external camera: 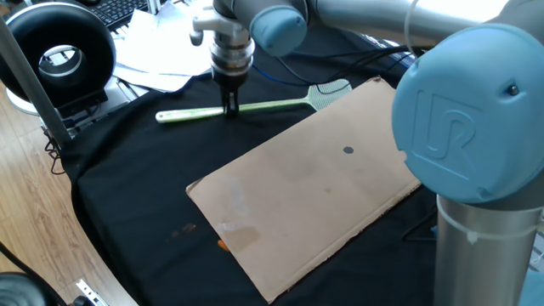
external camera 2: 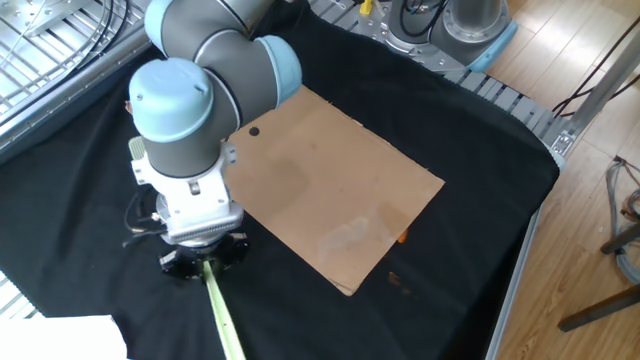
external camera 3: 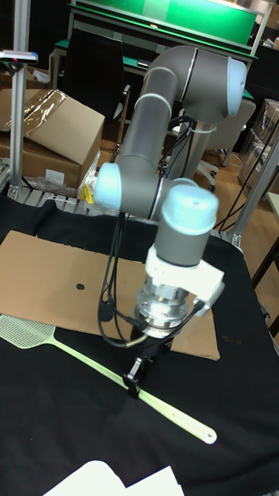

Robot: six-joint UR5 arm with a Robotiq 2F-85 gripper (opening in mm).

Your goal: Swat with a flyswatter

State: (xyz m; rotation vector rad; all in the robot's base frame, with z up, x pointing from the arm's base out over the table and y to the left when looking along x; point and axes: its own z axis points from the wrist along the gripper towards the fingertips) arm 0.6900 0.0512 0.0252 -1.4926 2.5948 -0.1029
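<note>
fingers (external camera: 231, 108) clamped on flyswatter (external camera: 255, 106) handle, near mid-length, pointing straight down. flyswatter beside cardboard (external camera: 314, 183) far edge, over black-cloth surface (external camera: 136, 195). mesh head (external camera 3: 25, 331) overlaps cardboard corner; rounded handle end (external camera 3: 203, 434) juts away from cardboard. small dark spot (external camera: 348, 150) on cardboard.

Claw (external camera: 231, 108) grips the flyswatter (external camera: 255, 106) handle beside the cardboard (external camera: 314, 178).
</note>
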